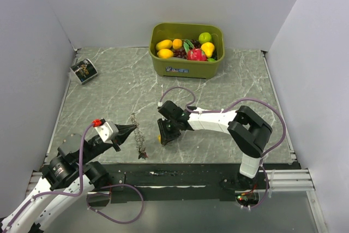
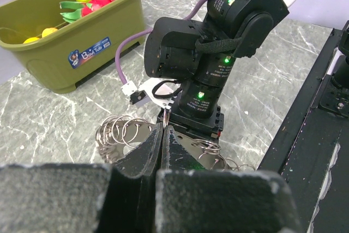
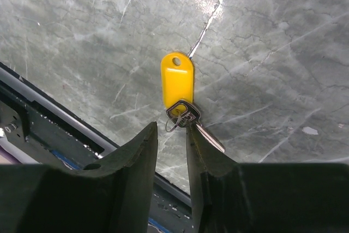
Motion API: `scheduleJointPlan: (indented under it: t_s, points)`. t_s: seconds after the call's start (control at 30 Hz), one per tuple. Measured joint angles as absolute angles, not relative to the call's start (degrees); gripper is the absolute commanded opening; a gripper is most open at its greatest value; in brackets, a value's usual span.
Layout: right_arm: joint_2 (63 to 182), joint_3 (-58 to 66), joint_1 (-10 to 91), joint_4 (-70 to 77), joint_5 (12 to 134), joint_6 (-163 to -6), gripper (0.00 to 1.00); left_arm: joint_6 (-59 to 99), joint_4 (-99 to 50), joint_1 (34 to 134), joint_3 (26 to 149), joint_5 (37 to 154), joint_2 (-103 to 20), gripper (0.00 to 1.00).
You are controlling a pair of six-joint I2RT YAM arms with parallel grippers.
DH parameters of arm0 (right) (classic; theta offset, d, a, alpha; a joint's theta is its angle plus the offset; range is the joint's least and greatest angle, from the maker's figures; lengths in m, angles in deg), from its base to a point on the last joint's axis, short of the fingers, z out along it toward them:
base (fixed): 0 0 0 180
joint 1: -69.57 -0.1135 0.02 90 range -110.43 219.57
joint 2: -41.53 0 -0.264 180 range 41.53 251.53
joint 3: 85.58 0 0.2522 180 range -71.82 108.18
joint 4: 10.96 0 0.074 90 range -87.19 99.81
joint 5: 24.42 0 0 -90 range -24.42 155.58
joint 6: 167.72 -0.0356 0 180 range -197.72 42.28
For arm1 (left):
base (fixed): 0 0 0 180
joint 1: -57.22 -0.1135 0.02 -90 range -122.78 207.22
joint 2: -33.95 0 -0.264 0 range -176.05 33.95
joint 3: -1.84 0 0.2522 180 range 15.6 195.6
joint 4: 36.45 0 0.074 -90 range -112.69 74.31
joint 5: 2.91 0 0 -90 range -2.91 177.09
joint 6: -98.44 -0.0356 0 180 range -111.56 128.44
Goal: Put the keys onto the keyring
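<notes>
The keyring (image 1: 138,135) is a chain of thin grey metal rings. My left gripper (image 1: 128,130) is shut on it, and the chain trails towards the table's front edge. In the left wrist view the rings (image 2: 117,132) show on both sides of the closed fingertips (image 2: 155,135). A key with a yellow tag (image 3: 177,82) and a black head (image 3: 185,114) lies flat on the marble table. My right gripper (image 3: 172,130) points down just above it, open, with the key's blade running under the right finger. From above, only a bit of the yellow tag (image 1: 160,139) shows. No other keys are in view.
A green tub (image 1: 186,65) of toy fruit stands at the back centre and also shows in the left wrist view (image 2: 65,53). A small printed card (image 1: 83,71) lies at the back left. A black strip (image 1: 191,170) runs along the front edge. White walls close in the sides.
</notes>
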State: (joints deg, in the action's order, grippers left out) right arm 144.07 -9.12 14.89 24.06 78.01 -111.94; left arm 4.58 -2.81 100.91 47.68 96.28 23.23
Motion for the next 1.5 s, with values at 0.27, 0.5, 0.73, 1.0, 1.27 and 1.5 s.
scheduleJointPlan:
  t_s: [0.27, 0.5, 0.73, 1.0, 1.27, 1.5]
  points:
    - [144.1, -8.79, 14.74, 24.11, 78.07, -111.74, 0.29, 4.58, -2.81, 100.91, 47.68, 96.28, 23.23, 0.01]
    - [144.77, -7.35, 14.56, 24.3, 78.07, -111.67, 0.23, 4.58, -2.81, 100.91, 47.68, 96.28, 23.23, 0.01]
    - [145.89, -7.22, 14.32, 24.8, 77.61, -111.63, 0.3, 4.56, -2.81, 100.91, 47.68, 96.33, 23.25, 0.01]
    - [144.16, -7.35, 14.15, 24.67, 76.76, -111.3, 0.38, 4.56, -2.81, 100.91, 47.68, 96.33, 23.25, 0.01]
    - [142.61, -7.35, 14.04, 24.85, 75.82, -111.28, 0.36, 4.56, -2.81, 100.91, 47.68, 96.33, 23.25, 0.01]
    - [143.0, -7.33, 14.04, 25.2, 75.52, -111.28, 0.34, 4.56, -2.81, 100.91, 47.68, 96.41, 23.25, 0.01]
